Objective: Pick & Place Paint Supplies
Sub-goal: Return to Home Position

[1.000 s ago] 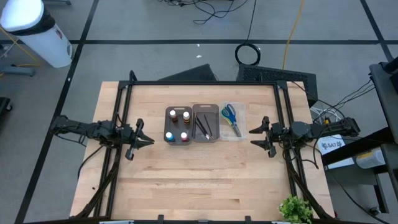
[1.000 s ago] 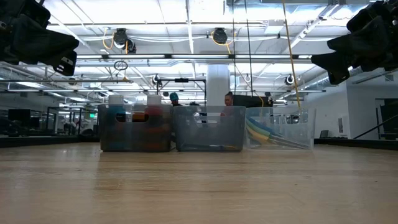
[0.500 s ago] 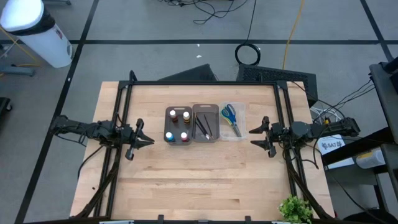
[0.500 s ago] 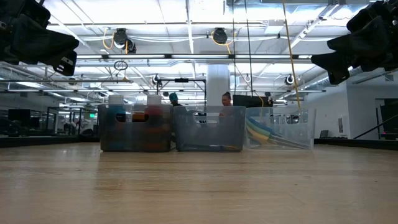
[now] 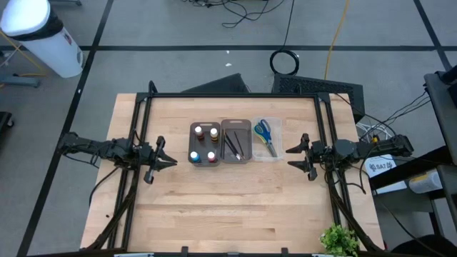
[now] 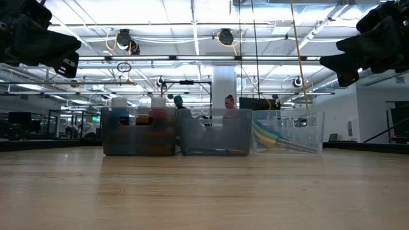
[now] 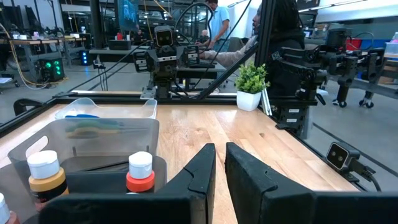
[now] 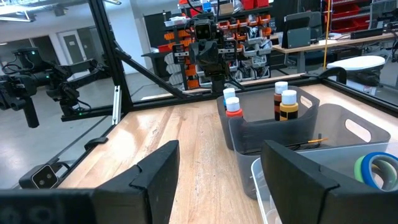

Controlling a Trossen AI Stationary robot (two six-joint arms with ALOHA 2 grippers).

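High view puts the left gripper (image 5: 173, 163) left of the middle grey tray (image 5: 243, 130), pinched closed on nothing. The right gripper (image 5: 289, 157) waits right of it, fingers spread and empty. Brushes (image 5: 233, 146) lie inside that tray, paint bottles (image 5: 211, 155) stand in the grey tray (image 5: 204, 144) just left, and scissors (image 5: 263, 130) lie in the clear tray (image 5: 257, 151) just right.

Above surface (image 7: 205, 127), gripper (image 7: 220, 149) with fingers nearly together. Just beside, brown bottle (image 7: 45, 175) and orange bottle (image 7: 140, 174) upright in grey tray (image 7: 99, 182). Beyond, clear tray (image 7: 124, 107) with something blue, perhaps scissors (image 7: 81, 116). Farther off, plant (image 7: 250, 84) at surface's edge.
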